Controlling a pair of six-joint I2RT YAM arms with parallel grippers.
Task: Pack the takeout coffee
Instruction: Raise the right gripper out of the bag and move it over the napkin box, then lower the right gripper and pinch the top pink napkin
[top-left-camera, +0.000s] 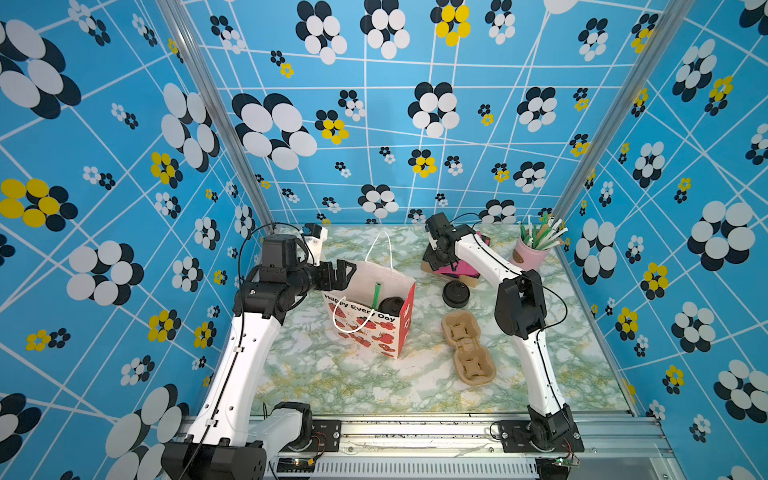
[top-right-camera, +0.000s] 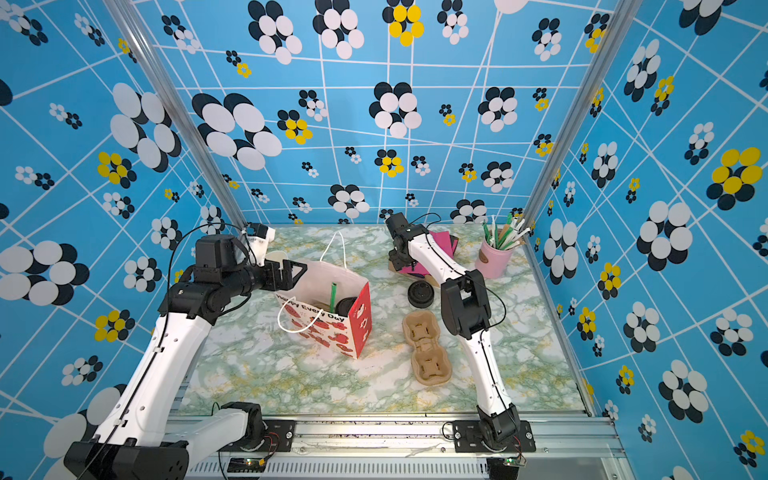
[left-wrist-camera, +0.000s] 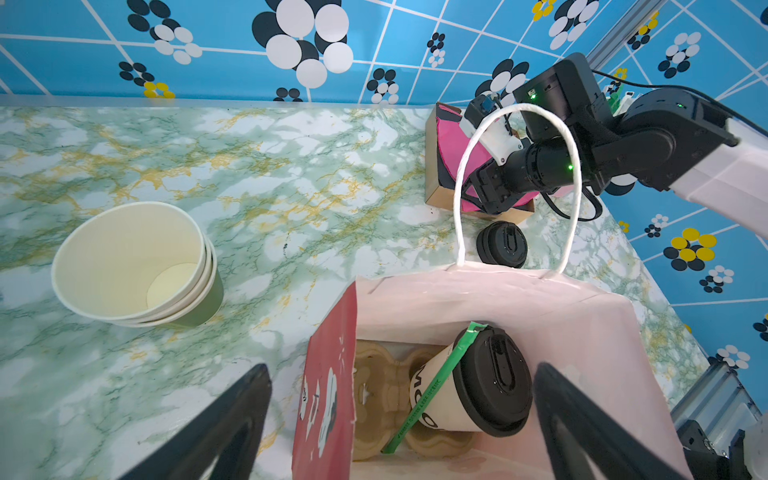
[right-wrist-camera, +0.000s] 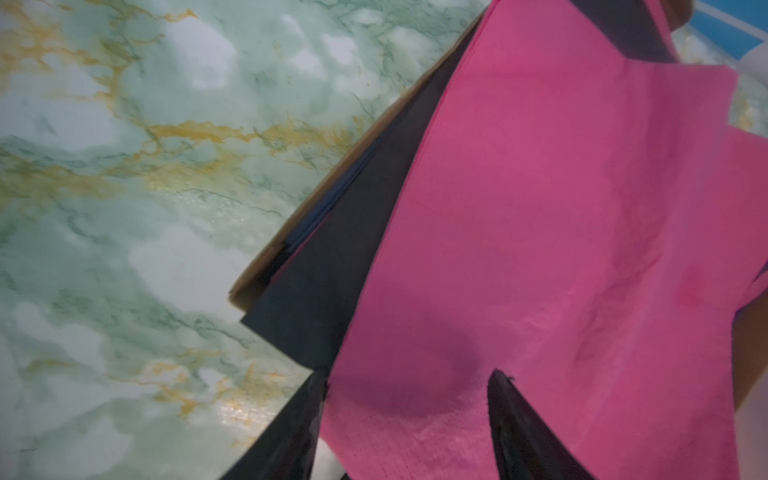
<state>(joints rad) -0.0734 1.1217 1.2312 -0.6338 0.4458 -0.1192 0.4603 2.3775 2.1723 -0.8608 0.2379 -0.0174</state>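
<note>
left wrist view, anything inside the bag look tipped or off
Yes. The takeout coffee seems to lean sideways inside the gift bag rather than stand upright in the cardboard carrier under it. A green wrapped straw lies slanted across the cup. No spill shows.

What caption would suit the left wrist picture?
Open left gripper above the bag; inside, the lidded coffee leans in a tray, a green straw against it.

The coffee cup (left-wrist-camera: 444, 409) is smooth white paper, its lid (left-wrist-camera: 492, 380) glossy black plastic. The bag (left-wrist-camera: 498, 295) is smooth paper. The pink napkin (right-wrist-camera: 561, 228) looks soft, matt, lightly wrinkled. The cup tray (top-left-camera: 468, 349) is rough brown pulp. The surface (left-wrist-camera: 291, 187) shines slightly.
</note>
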